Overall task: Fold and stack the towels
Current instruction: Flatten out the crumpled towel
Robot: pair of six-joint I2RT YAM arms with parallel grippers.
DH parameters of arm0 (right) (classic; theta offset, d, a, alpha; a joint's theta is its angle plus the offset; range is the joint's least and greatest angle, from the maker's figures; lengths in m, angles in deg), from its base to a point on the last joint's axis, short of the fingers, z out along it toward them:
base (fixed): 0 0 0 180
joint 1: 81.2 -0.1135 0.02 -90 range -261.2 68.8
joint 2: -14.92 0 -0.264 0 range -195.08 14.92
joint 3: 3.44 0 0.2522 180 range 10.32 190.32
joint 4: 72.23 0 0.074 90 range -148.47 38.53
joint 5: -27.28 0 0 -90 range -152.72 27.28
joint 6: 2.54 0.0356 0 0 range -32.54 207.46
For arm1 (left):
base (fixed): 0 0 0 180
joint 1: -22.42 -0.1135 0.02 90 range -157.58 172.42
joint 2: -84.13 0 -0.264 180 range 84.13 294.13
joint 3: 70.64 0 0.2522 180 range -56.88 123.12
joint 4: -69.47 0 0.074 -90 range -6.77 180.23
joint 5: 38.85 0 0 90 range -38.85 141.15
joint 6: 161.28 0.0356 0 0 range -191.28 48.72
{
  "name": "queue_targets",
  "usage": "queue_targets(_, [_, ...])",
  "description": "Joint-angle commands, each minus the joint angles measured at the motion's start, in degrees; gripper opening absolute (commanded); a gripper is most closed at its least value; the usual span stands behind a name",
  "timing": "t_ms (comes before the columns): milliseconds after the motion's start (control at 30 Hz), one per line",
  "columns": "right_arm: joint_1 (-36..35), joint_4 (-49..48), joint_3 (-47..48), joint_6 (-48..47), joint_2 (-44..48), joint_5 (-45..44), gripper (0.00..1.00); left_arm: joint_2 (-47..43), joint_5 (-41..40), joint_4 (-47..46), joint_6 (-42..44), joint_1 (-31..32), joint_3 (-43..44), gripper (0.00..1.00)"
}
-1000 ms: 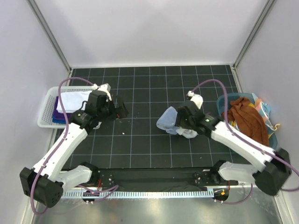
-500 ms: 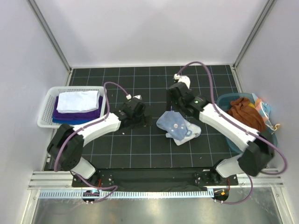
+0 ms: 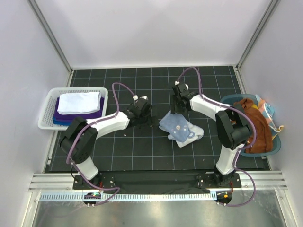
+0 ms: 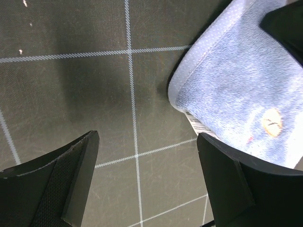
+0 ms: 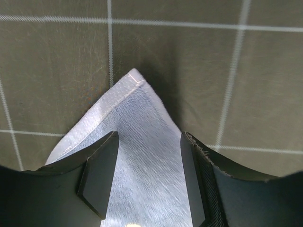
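Your light blue towel (image 3: 181, 128) lies crumpled and unfolded on the black gridded tabletop (image 3: 118, 146), about midway between the two arms, with small markings showing on its upper face.

The right end effector (image 3: 178, 108) hangs just over the towel's far corner, the one pointing away from the arm bases. In the right wrist view its fingers (image 5: 98, 172) stand apart, and that pale-hemmed corner lies flat on the tabletop between them. They straddle the cloth and do not pinch it.

The left end effector (image 3: 144, 118) sits to the towel's left, near it. In the left wrist view its fingers (image 4: 61, 189) are spread wide over bare grid and hold nothing. The towel's hemmed edge lies just beside the right-hand finger, and you cannot tell from that view whether finger and cloth touch.

Further out, at the tabletop's left edge, the white slatted basket (image 3: 47, 120) holds a folded stack, with a white towel (image 3: 79, 101) on top of a purple towel (image 3: 75, 115). At the right edge, the teal tub (image 3: 277, 144) holds a rust brown towel (image 3: 251, 120) heaped loosely. A striped towel (image 3: 269, 109) hangs over the tub's right rim.
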Motion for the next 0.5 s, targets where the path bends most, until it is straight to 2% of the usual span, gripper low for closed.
queue_targets(0, [-0.3, -4.8, 2.1, -1.0, -0.9, 2.4, 0.61, 1.7, 0.9, -2.8, 1.2, 0.2, 2.3, 0.88])
queue_targets(100, [-0.2, -4.8, 3.5, -0.7, -4.0, 1.9, 0.56, 3.1, 1.6, -2.8, 1.8, 0.2, 3.3, 0.87])
queue_targets(133, [-0.1, -4.3, 5.0, -0.5, -4.9, 1.4, 0.43, 3.3, 3.2, -2.8, 2.2, 0.1, 3.5, 0.87])
queue_targets(167, [0.1, -3.9, 5.4, -0.3, -5.2, 0.1, 0.35, 3.8, 3.3, -2.9, 2.4, 0.1, 3.7, 0.87])
queue_targets(233, [0.3, -4.8, 5.3, 0.2, -4.3, -0.5, 0.21, 3.9, 3.8, -3.2, 3.1, 0.1, 4.0, 0.87])
queue_targets(300, [0.4, -4.8, 5.4, 1.5, -1.9, -2.3, 0.13, 4.0, 4.9, -3.4, 3.7, 0.1, 4.5, 0.86])
queue_targets(333, [0.4, -4.5, 5.6, 1.7, -0.5, -3.4, 0.05, 4.0, 5.2, -3.6, 3.9, 0.1, 4.7, 0.86])
queue_targets(467, [0.4, -3.9, 5.2, 2.5, 7.6, -5.9, 0.01, 3.7, 6.7, -4.7, 4.7, 0.1, 5.8, 0.85])
